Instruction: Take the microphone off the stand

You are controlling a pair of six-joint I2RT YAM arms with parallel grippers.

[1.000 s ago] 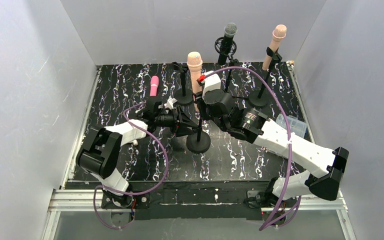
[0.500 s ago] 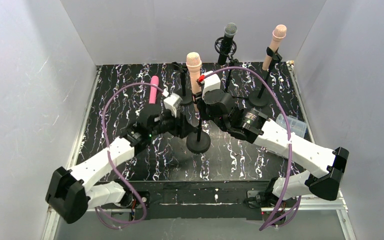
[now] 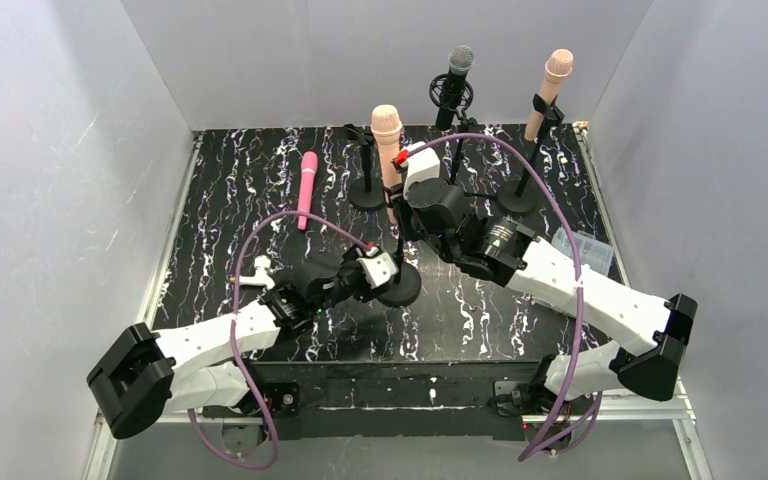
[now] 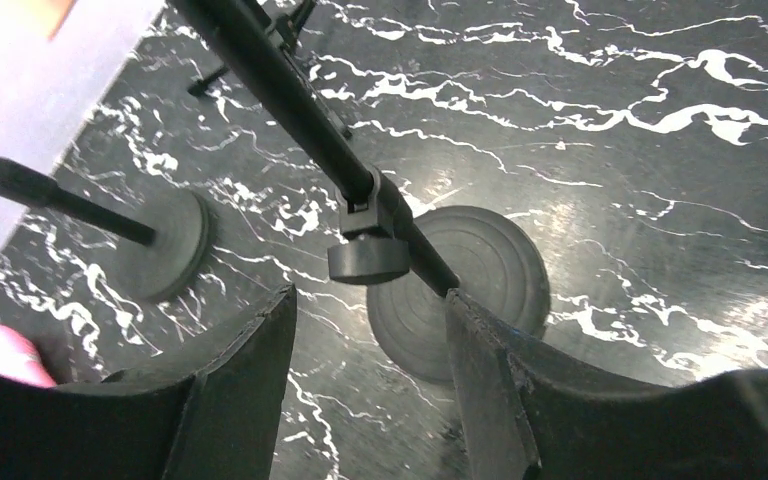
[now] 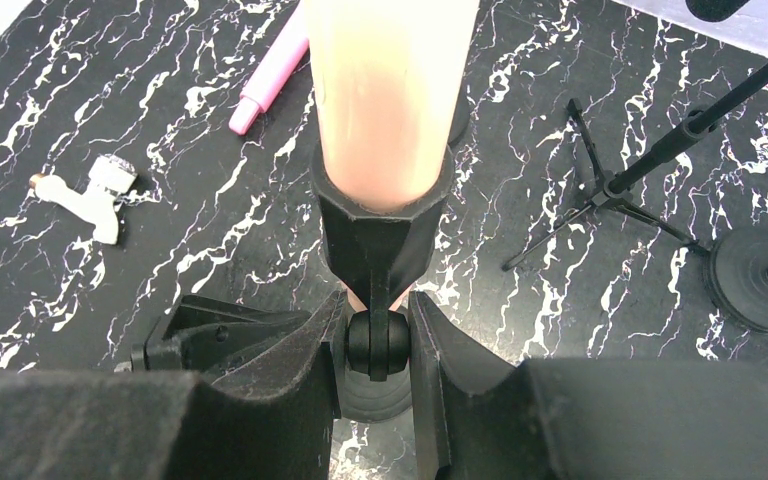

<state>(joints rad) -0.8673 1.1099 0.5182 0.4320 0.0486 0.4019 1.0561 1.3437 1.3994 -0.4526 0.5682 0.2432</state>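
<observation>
"Black marbled table (image 3: 240, 200), pale walls all round. What does the overhead view give?"

"Peach microphone (image 3: 387, 135) upright at centre, seated in the clip of its stand (image 3: 397, 287). Right gripper (image 3: 403, 212) sits just below it. Left gripper (image 3: 385, 277) is low, beside the round base. A pink microphone (image 3: 306, 188) lies flat at upper left, and three more stands are at the back, two with a mic and one empty."

"Left wrist view?"

"Fingers (image 4: 250, 370) spread, nothing clamped. The stand's pole (image 4: 290, 100) runs down between them to the base (image 4: 490, 270), lower centre. I can't tell whether either pad touches it."

"Right wrist view?"

"Microphone (image 5: 390, 90) fills the top centre, its foot sunk in the black clip (image 5: 380, 230). Right gripper (image 5: 377, 345) is closed on the clip's round pivot — on the holder, not the mic body."

"Progress, then?"

"Early, I'd judge. Both arms are at the stand, but the mic is not yet out. Left to do: brace the stand, take the mic itself, draw it up out of the clip."
</observation>
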